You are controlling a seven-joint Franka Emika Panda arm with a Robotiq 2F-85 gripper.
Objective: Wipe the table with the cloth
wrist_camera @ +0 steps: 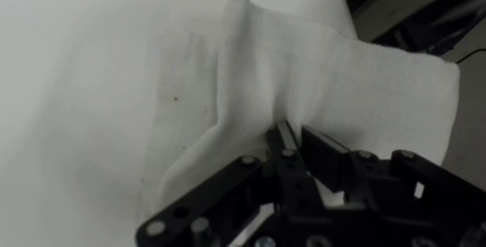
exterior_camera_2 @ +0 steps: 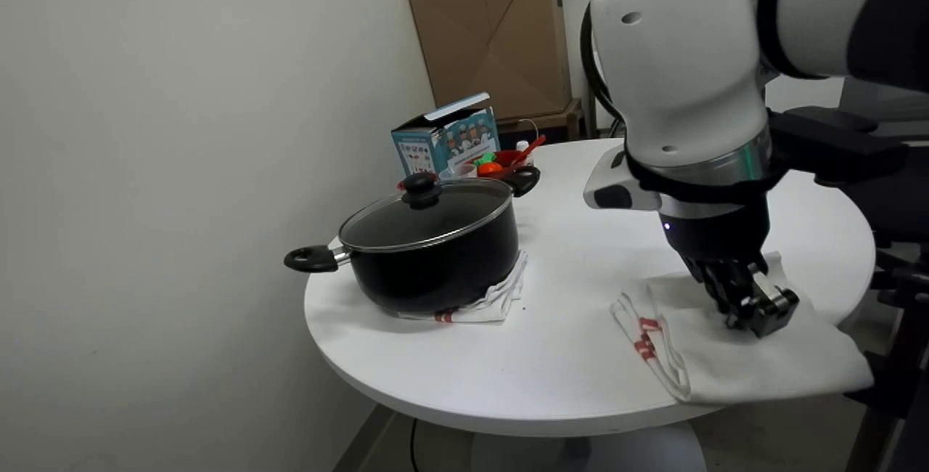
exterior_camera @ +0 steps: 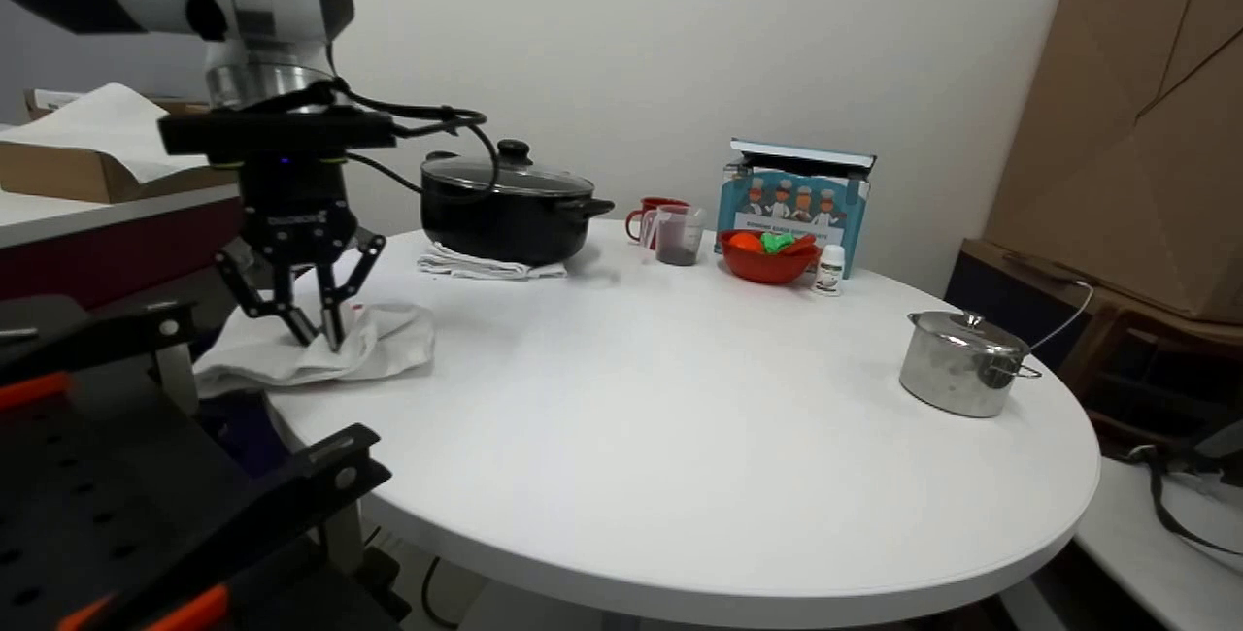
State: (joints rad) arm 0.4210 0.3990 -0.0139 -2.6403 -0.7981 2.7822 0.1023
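Note:
A white cloth [exterior_camera: 393, 345] lies folded at the edge of the round white table [exterior_camera: 680, 437], part of it hanging over. Its red stripes show in an exterior view [exterior_camera_2: 647, 338]. My gripper [exterior_camera: 320, 335] points down into the cloth, its fingers close together. In the wrist view the cloth [wrist_camera: 387, 98] is bunched up into folds between the fingertips [wrist_camera: 295, 127], so the gripper is shut on it. The cloth rests on the table [wrist_camera: 87, 87]. A few small dark specks show on a thin layer left of the main fold.
A black lidded pot [exterior_camera: 510, 218] stands on another folded white cloth [exterior_camera: 486, 265]. Behind are a red mug [exterior_camera: 663, 207], a measuring cup [exterior_camera: 678, 238], a red bowl [exterior_camera: 767, 264], a white bottle [exterior_camera: 829, 272] and a blue box [exterior_camera: 791, 199]. A steel pot [exterior_camera: 957, 369] stands near the far edge.

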